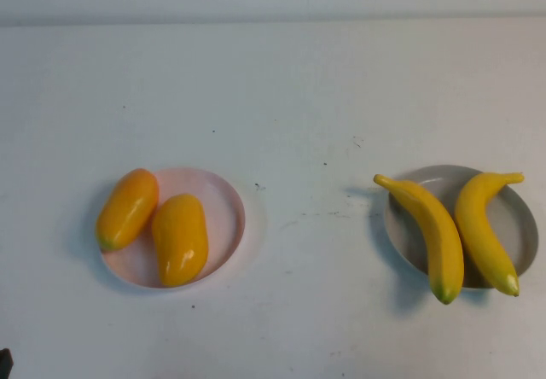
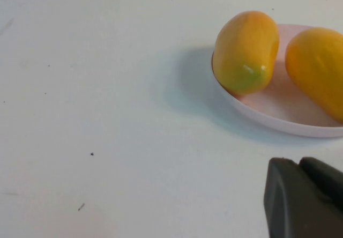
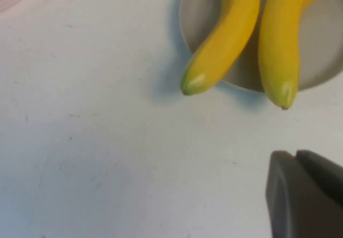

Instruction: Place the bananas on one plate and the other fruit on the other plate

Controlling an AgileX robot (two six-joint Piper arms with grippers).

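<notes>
Two yellow bananas (image 1: 431, 234) (image 1: 485, 230) lie side by side on the grey plate (image 1: 524, 225) at the right, their green tips past its near rim. Two plump orange-yellow fruits (image 1: 128, 208) (image 1: 180, 238) rest on the pale pink plate (image 1: 223, 208) at the left. In the right wrist view my right gripper (image 3: 296, 155) is shut and empty, above bare table short of the bananas (image 3: 228, 31) and the grey plate (image 3: 195, 13). The left wrist view has my left gripper (image 2: 297, 163) shut and empty, near the pink plate (image 2: 278, 114) with its fruits (image 2: 245, 50).
White table (image 1: 299, 106) all around the plates, with small dark specks (image 1: 256, 186). A back edge runs along the top of the high view. A small dark part (image 1: 4, 364) shows at the bottom left corner.
</notes>
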